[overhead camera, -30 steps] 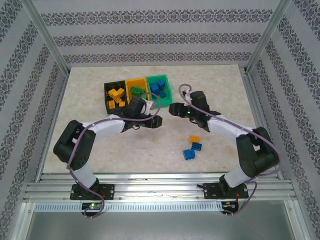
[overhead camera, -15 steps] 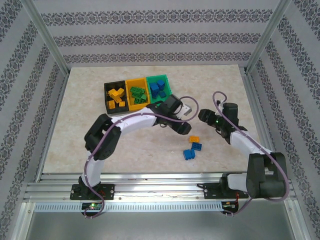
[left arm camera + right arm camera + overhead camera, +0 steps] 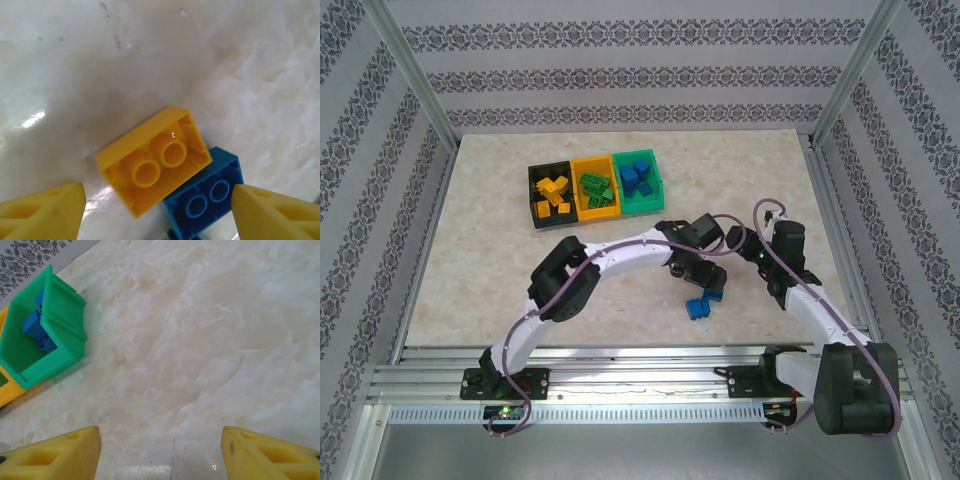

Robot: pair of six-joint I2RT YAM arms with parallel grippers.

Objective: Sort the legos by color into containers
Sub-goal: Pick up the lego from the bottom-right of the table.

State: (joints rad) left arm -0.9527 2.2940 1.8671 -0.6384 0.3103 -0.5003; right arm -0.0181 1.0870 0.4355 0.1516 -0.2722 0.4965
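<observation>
Bins: three; one black bin [image 3: 552, 222], one yellow-orange bin [image 3: 598, 213], one green bin [image 3: 645, 206]; loose on the table [image 3: 500, 270]: one yellow brick [image 3: 155, 165], three blue bricks [image 3: 205, 195]; binned bricks [image 3: 556, 188] heaped, count uncertain.

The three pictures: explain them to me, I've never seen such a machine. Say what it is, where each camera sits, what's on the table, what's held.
These are two robot arms bolted at the near edge of a table, each ending in a two-finger pincer. The wide picture looks down from above and behind them. The close-ups come from cameras on the wrists. Three joined bins hold sorted bricks. The left pincer hangs open over a yellow brick beside a blue brick. The right pincer is open over bare table near the green bin. Nothing is held.
</observation>
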